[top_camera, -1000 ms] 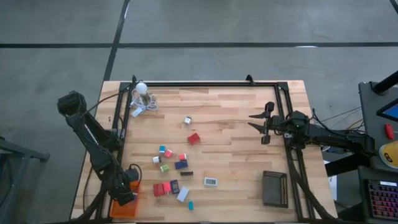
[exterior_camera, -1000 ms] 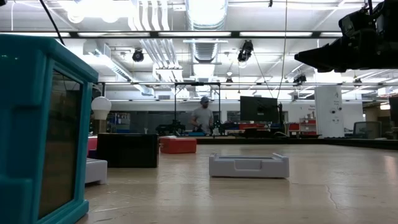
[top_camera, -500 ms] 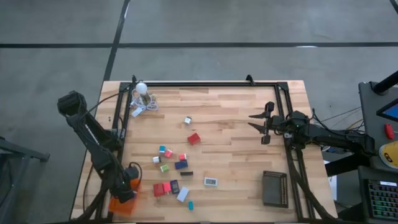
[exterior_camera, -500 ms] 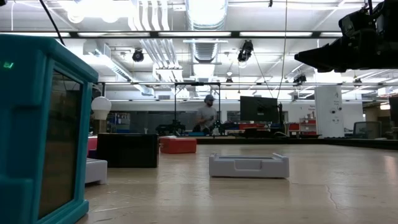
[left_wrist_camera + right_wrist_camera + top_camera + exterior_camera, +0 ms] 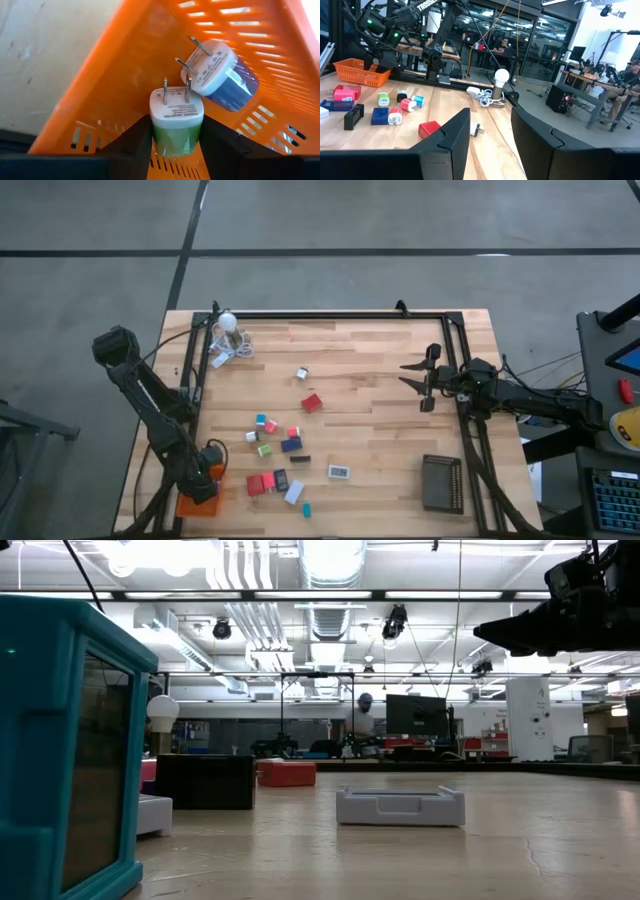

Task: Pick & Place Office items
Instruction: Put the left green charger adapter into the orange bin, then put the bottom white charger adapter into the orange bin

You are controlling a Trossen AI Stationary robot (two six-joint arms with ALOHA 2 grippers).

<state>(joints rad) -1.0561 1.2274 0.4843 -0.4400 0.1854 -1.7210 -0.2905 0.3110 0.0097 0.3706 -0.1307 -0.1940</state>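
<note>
Placing step: left gripper (image 5: 176,145), inside the orange tray (image 5: 130,75), clamps a green charger (image 5: 176,125) beside a blue one (image 5: 225,80); release comes next; right gripper (image 5: 487,130) waits, fingers apart.

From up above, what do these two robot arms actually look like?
Both are dark, jointed arms. The left arm runs thin and segmented down to the left gripper; the right arm trails black cables and ends in the right gripper with two flat, angular black fingers.
</note>
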